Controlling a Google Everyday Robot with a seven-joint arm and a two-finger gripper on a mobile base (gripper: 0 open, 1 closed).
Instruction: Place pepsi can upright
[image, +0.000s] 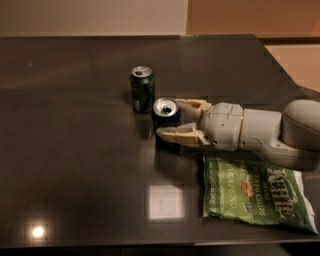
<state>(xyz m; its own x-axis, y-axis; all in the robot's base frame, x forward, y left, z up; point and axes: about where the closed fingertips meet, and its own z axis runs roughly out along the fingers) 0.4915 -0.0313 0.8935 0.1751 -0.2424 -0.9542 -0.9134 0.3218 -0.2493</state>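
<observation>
Sideways: arm (260, 132) stretched low, pincer (169, 118) releasing upright pepsi can (165, 111).

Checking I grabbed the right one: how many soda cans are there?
2. The green aluminium soda can stands upright; the dark blue aluminium pepsi can is upright just right of and nearer than it, in the opening beige claw. None seem hidden.

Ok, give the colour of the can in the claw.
The can: dark blue, silver top, in the claw at mid-table; camera view.
</observation>
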